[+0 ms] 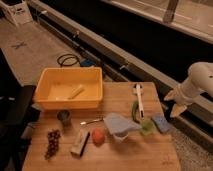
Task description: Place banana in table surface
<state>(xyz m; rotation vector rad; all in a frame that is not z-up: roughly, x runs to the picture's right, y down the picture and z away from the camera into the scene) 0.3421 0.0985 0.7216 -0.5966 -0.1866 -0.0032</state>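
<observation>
The banana (76, 92) is a small pale yellow stick lying inside the yellow plastic bin (50, 98) at the back left of the table. The table surface (120, 150) is a light-brown wooden butcher-block top. My gripper (173, 103) hangs from the white arm (200, 80) at the right edge of the table, well away from the bin and the banana. It holds nothing that I can see.
On the wood lie a white-handled brush (139, 98), a green item (134, 111), a blue-grey cloth (120, 125), a blue sponge (161, 123), an orange fruit (98, 136), a snack packet (80, 142), dark grapes (52, 142), a small dark cup (63, 116) and a utensil (91, 121).
</observation>
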